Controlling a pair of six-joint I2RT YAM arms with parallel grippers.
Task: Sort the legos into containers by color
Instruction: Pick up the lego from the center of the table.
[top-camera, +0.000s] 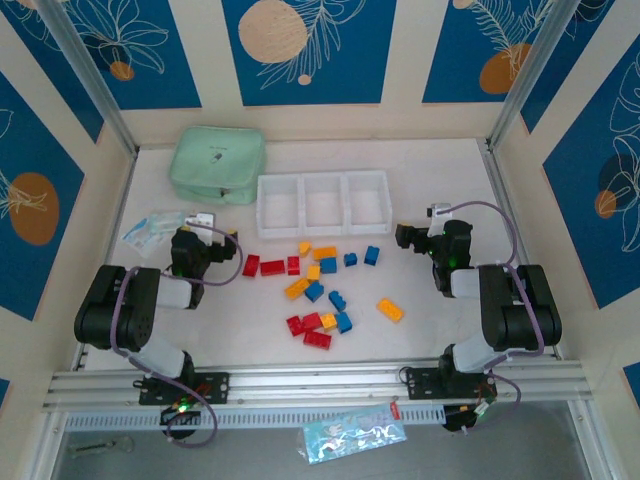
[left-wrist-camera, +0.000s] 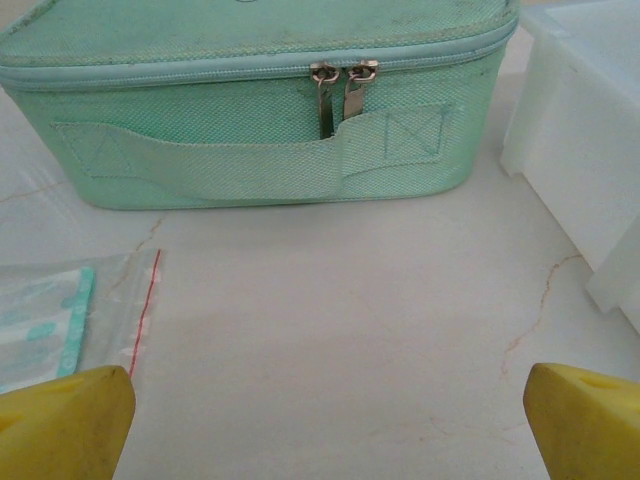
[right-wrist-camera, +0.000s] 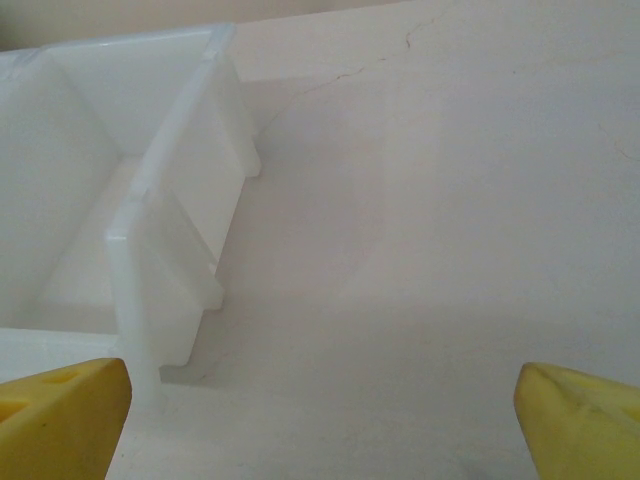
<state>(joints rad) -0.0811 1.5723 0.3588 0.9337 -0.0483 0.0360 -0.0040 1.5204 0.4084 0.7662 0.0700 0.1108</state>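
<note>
Red, blue and yellow-orange legos (top-camera: 314, 291) lie scattered on the white table between the two arms, among them a red one (top-camera: 272, 267), a blue one (top-camera: 372, 255) and an orange one (top-camera: 390, 309). Behind them stand the containers (top-camera: 322, 230), three white bins in a row with nothing in them that I can see. My left gripper (top-camera: 205, 232) (left-wrist-camera: 325, 420) is open over bare table, left of the bricks, facing a mint-green pouch. My right gripper (top-camera: 432, 232) (right-wrist-camera: 320, 415) is open over bare table, right of the bins (right-wrist-camera: 170, 230).
The mint-green zippered pouch (top-camera: 217, 165) (left-wrist-camera: 260, 110) lies at the back left, beside the bins (left-wrist-camera: 580, 130). A clear plastic bag (top-camera: 150, 228) (left-wrist-camera: 60, 320) lies left of my left gripper. Another bag (top-camera: 355, 437) lies below the front rail. Walls close in the table.
</note>
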